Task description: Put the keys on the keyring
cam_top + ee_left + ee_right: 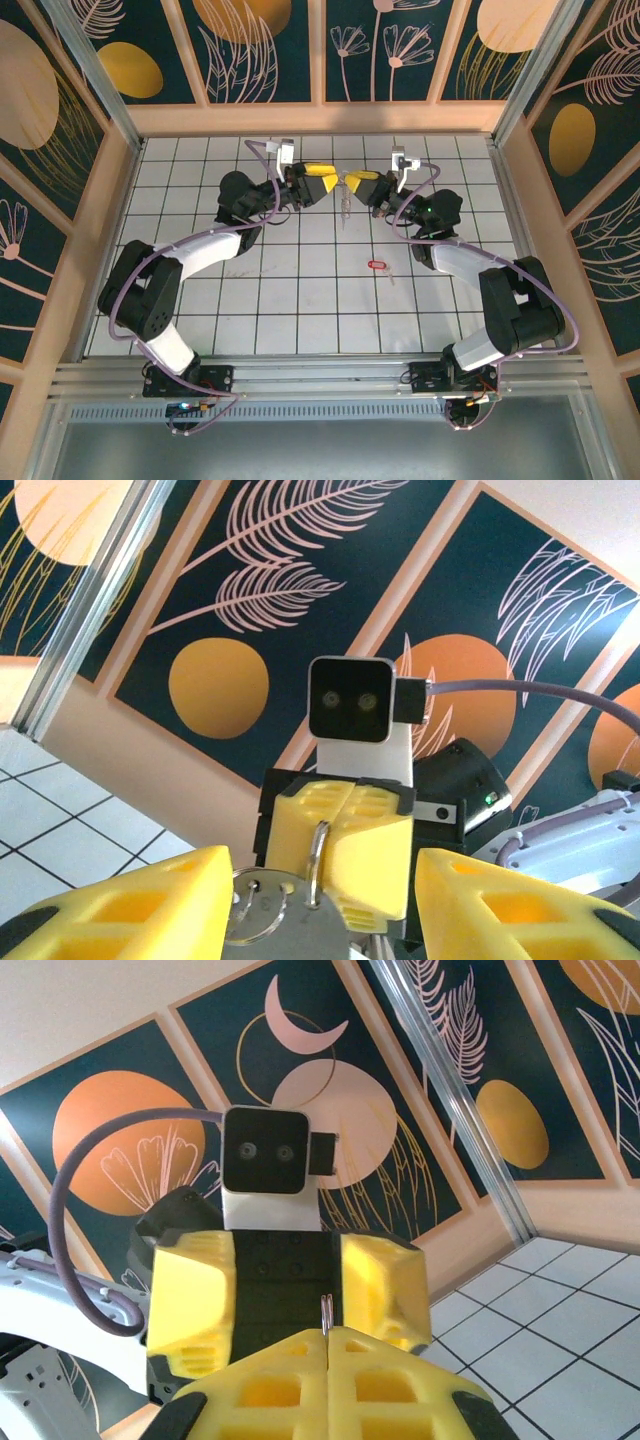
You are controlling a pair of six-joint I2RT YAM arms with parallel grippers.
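Observation:
Above the far middle of the table my two grippers meet tip to tip. My right gripper is shut on the keyring, whose thin silver wire pokes out edge-on between its yellow fingers. A smaller silver ring and a flat grey metal piece hang from it. My left gripper stands open in front of them. The grey piece lies close to its left finger, and the right finger is well clear. A red-headed key lies flat on the white tiles, nearer the right arm.
The white grid table is fenced by wooden rails and patterned panels. Both arms reach in from the near edge, elbows spread outward, with purple cables looping at the wrists. Open tiles lie between the arms around the red key.

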